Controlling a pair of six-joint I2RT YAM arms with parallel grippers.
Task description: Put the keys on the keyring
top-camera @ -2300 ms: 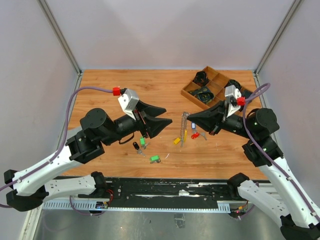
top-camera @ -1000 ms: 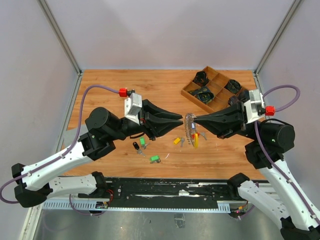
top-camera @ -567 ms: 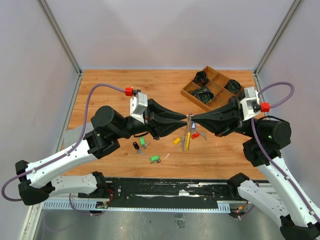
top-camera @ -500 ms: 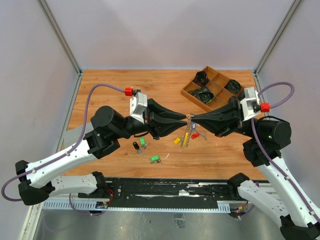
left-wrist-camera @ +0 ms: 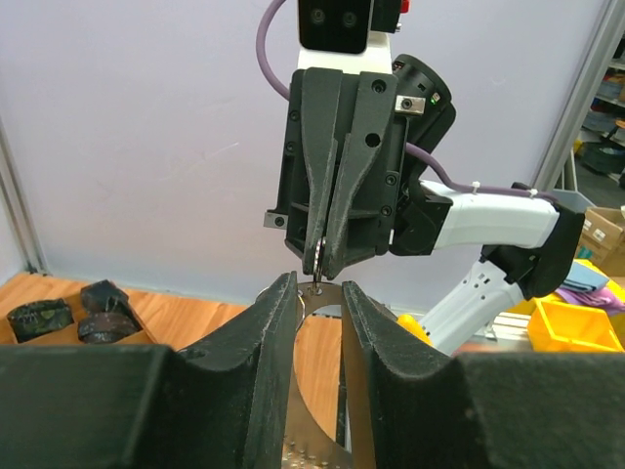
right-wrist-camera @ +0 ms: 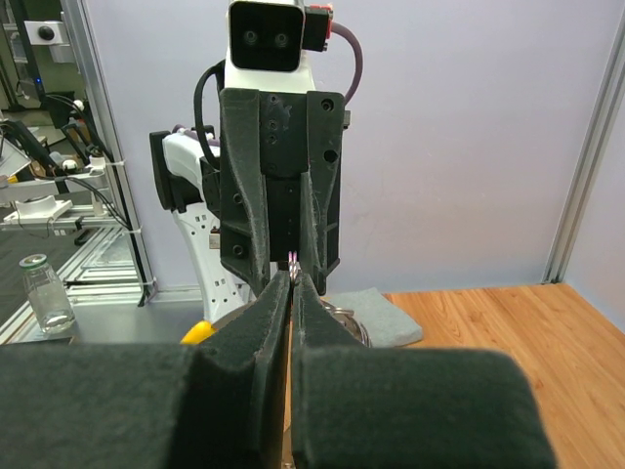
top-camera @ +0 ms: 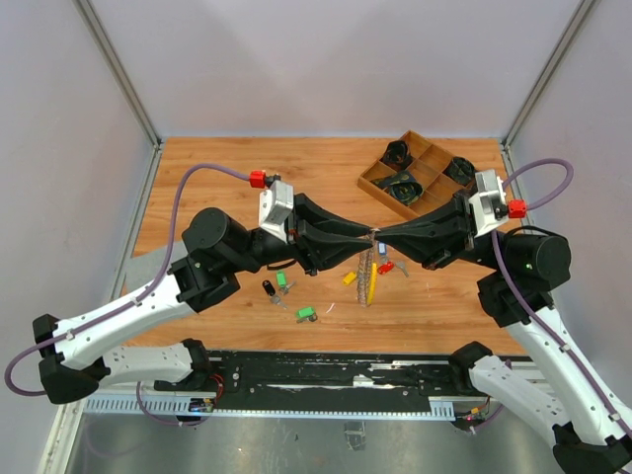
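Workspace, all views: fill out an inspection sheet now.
Surface: wooden table, no damage seen.
Job's things: keyring hangs between both grippers; keys with green, yellow, red and blue heads lie loose on the table.
Clutter: compartment tray of dark items, far right; small black object by the green keys.
Grippers: right gripper shut on the keyring's top; left gripper open, fingers either side of the ring.
Cables: purple cables loop off each wrist.
Surroundings: pale walls, metal posts.

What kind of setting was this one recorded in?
Probably a robotics lab cell: a wooden tabletop walled by pale panels, with equipment racks and yellow storage bins beyond.
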